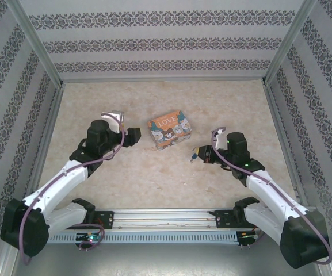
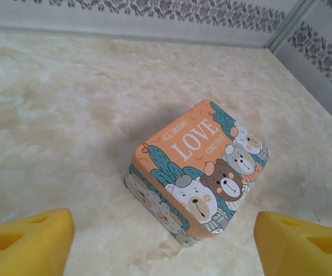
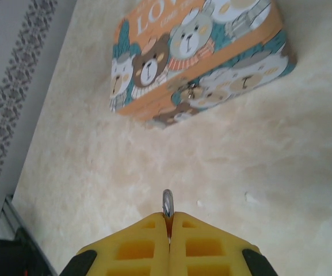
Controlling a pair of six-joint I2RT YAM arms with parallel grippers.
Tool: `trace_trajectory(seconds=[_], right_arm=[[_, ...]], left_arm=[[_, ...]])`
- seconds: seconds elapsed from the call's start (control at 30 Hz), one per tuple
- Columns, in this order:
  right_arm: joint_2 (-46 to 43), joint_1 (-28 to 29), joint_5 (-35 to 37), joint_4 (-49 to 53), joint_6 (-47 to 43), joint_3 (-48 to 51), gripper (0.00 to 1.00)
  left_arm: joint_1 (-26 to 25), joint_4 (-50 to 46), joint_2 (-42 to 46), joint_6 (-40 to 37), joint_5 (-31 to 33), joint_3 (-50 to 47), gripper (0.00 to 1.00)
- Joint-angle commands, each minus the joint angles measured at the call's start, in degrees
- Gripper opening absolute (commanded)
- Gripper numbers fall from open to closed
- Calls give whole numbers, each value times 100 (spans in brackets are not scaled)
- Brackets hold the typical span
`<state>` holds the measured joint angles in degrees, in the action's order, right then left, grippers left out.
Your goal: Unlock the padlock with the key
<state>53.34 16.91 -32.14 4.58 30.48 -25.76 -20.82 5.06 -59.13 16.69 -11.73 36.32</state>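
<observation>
A metal clasp sits on the long side wall of the tin (image 3: 194, 52), roughly at the middle of that wall, as the right wrist view shows it. It is very small there: a thin silvery loop with a teal patch just under it, hard to tell apart from the teal print around it. I cannot tell from this view whether the padlock's shackle is closed.

The tin (image 1: 167, 130) is orange, with cartoon bears and the word LOVE on its lid. It rests flat on the table (image 1: 154, 184), near the middle and turned at a slight angle to the table's edges. Its lid is down.

The right hand (image 1: 198, 154) is to the right of the tin and near it, not touching it, and points toward it. In its own wrist view the right hand (image 3: 168, 218) has its two yellow fingers (image 3: 137, 244) pressed together on the padlock's shackle, of which a short silvery end sticks out past the fingertips. That end points at the wall of the tin that carries the clasp, with bare table between them.

The left hand (image 1: 132, 136) is just to the left of the tin. In its wrist view the left hand (image 2: 163, 229) is spread wide and holds nothing, one yellow finger (image 2: 27, 244) at each lower corner and the tin (image 2: 197, 167) between and beyond them.

Patterned walls (image 1: 154, 43) close the table on three sides.
</observation>
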Motion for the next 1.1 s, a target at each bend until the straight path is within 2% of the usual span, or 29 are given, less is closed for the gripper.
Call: trace_trajectory(seconds=[0.0, 0.4, 0.6, 1.07], right_arm=[[-63, 262, 158, 792, -361, -299, 0], [50, 1139, 529, 1651, -538, -630, 0], [280, 1404, 582, 1985, -552, -763, 0], [970, 1720, 651, 1824, -525, -826, 0]], left_arm=[[105, 696, 375, -197, 433, -362, 88], [96, 793, 1072, -403, 728, -812, 100], [103, 856, 1233, -427, 751, -949, 99], [106, 786, 1352, -394, 743, -1065, 99]])
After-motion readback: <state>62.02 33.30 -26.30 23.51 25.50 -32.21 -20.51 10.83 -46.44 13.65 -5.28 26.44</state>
